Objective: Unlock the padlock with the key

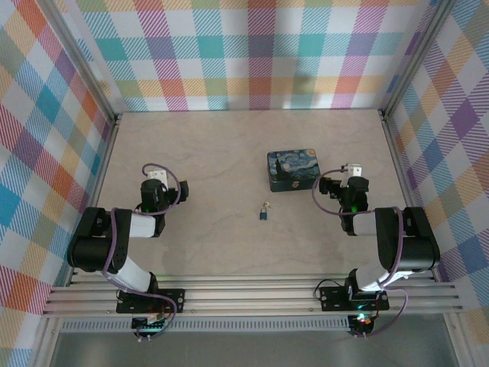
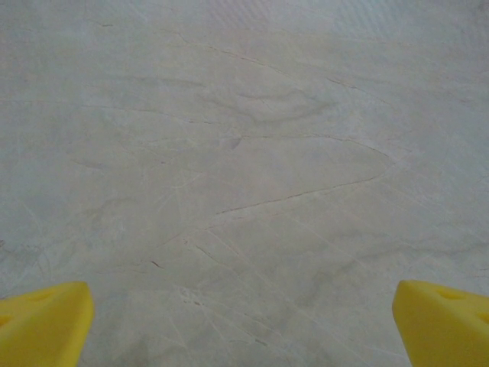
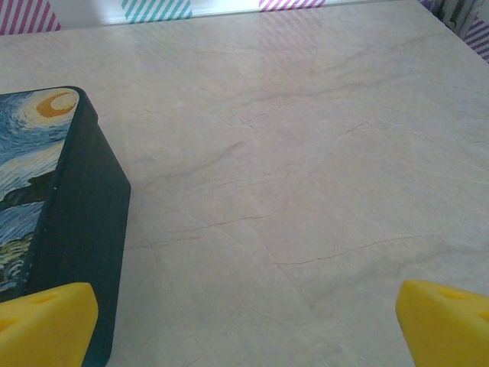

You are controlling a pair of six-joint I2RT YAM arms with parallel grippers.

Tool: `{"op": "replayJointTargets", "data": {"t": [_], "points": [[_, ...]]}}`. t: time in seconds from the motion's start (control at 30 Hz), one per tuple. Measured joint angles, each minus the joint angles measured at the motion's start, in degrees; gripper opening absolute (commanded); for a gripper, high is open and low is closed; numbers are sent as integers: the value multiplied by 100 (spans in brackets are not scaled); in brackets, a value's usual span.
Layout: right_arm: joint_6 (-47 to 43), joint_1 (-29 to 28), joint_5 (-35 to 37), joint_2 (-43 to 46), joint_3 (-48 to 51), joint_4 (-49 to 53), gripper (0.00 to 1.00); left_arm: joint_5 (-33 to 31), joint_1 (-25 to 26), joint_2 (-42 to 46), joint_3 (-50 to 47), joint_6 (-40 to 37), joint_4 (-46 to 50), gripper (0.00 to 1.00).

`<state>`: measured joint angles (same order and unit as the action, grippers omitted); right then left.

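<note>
Tiny dark blue padlock [image 1: 263, 214], thin silver shackle, on the pale veined bench [image 1: 206, 153] between the arms, near a rectangular starry-night painted tin [image 1: 293, 170], left gripper [image 2: 244, 329] and right gripper [image 3: 244, 325] both spread wide, yellow fingertips [image 2: 42, 321] apart

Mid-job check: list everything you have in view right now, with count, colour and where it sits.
padlock: one, dark blue body with a thin silver shackle, mid-table between the two arms, nearer the bases than the tin.
tin: one, dark blue with a starry-night painting on the lid, right of centre, beside the right pincer.
table: one, pale beige.
walls: three, multicoloured plaid, at the back and on both sides.
left pincer: one, yellow fingertips, open, over bare table.
right pincer: one, yellow fingertips, open, tin next to its left fingertip.
</note>
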<state>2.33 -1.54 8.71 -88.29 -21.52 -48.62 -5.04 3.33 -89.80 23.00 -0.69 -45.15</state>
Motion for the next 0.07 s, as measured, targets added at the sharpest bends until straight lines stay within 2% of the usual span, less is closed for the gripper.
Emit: {"op": "replayJointTargets", "data": {"t": [0.07], "points": [[0, 0, 0, 0, 0, 0, 100, -2, 0, 0, 13, -9, -2, 100]]}}
